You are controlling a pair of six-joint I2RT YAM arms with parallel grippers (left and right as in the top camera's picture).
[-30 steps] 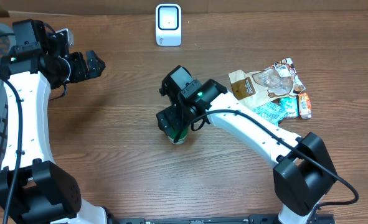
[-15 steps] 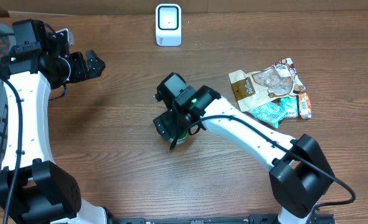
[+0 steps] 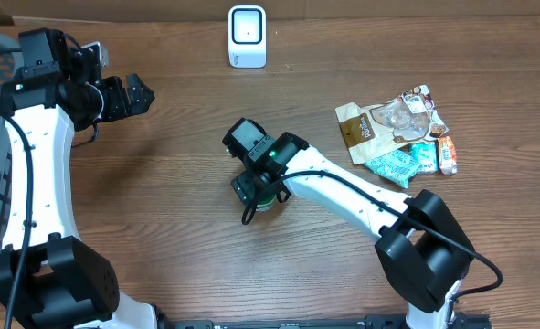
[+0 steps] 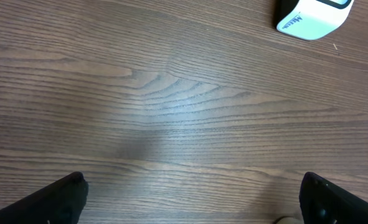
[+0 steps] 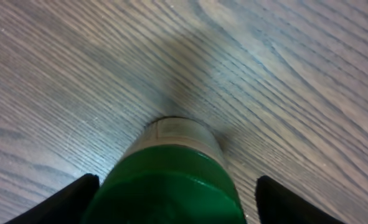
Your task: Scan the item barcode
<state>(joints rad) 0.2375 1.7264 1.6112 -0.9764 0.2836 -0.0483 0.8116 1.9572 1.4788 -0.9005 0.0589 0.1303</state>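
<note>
Right claw spread, straddling small green-topped cylindrical container with pale band; fingers just beside its sides, not clearly pinching. Step: grasp. Next: squeeze firmly, lift, turn barcode toward white boxy scanner, well apart beyond claw.

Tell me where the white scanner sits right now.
Overhead view: the white scanner stands at the far edge of the table, near the middle, beyond the green-capped bottle and left of the snack packets.
</note>
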